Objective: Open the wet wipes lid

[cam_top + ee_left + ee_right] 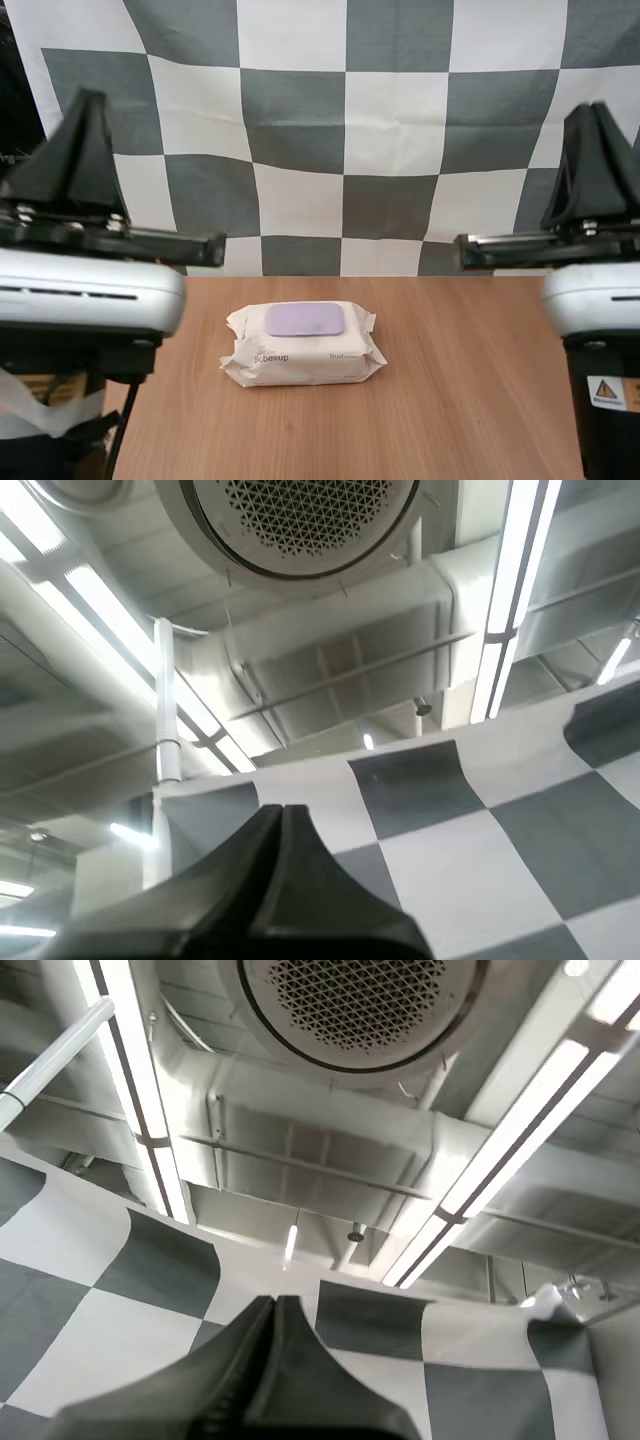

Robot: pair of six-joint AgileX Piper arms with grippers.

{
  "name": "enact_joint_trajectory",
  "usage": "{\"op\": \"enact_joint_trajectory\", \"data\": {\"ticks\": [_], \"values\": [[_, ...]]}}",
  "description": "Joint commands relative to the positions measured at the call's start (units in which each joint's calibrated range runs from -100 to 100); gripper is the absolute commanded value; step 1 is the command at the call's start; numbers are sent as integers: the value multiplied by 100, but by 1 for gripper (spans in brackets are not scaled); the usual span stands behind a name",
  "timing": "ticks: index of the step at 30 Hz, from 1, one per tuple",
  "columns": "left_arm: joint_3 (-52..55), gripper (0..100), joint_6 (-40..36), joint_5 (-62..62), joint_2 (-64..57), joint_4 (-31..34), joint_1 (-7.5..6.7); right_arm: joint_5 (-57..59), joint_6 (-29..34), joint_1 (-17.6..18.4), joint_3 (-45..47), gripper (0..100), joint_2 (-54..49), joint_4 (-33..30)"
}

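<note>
A cream pack of wet wipes [302, 345] lies flat on the wooden table [470, 380], a little left of centre. Its lilac lid [305, 320] sits closed on top. My left gripper [88, 100] points up at a slant at the left edge of the high view, high above the table and well left of the pack. In the left wrist view its fingers [282, 815] lie together as one dark wedge. My right gripper [594, 112] also points up, at the right edge, far from the pack. Its fingers [276, 1305] are pressed together too, holding nothing.
Both arms are raised at the edges of the high view, left and right. Bare wood stretches around the pack on every side, with the widest stretch to its right.
</note>
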Motion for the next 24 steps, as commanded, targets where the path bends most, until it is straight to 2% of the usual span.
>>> {"op": "enact_joint_trajectory", "data": {"ticks": [1,4,6,8,11,15,18,21,24], "values": [[-2888,0,1126,3178,847,324,-4,4357,-11,2,-2683,0,1231,-1815],[-3974,0,2044,4498,1613,324,-4,5955,-101,2,-3672,0,2063,-2183],[-4593,0,2467,5960,2005,324,-4,7184,-240,2,-4215,0,2420,-2232],[-4990,0,2492,7332,2305,324,4,8434,-557,2,-4549,0,2739,-2232],[-5154,0,2481,9410,2629,618,56,9543,-1104,2,-4677,0,3197,-2232],[-5013,0,2148,12059,3186,1452,187,10832,-1636,2,-4677,0,3887,-2190],[-4702,0,1528,12776,3498,1873,197,11407,-1646,2,-4677,0,4283,-2180],[-4130,0,1282,12576,3543,1749,197,11704,-1668,2,-4677,0,4533,-2080],[-3570,0,1096,12398,3543,1628,197,11770,-2039,2,-4593,0,4644,-1688]]}}
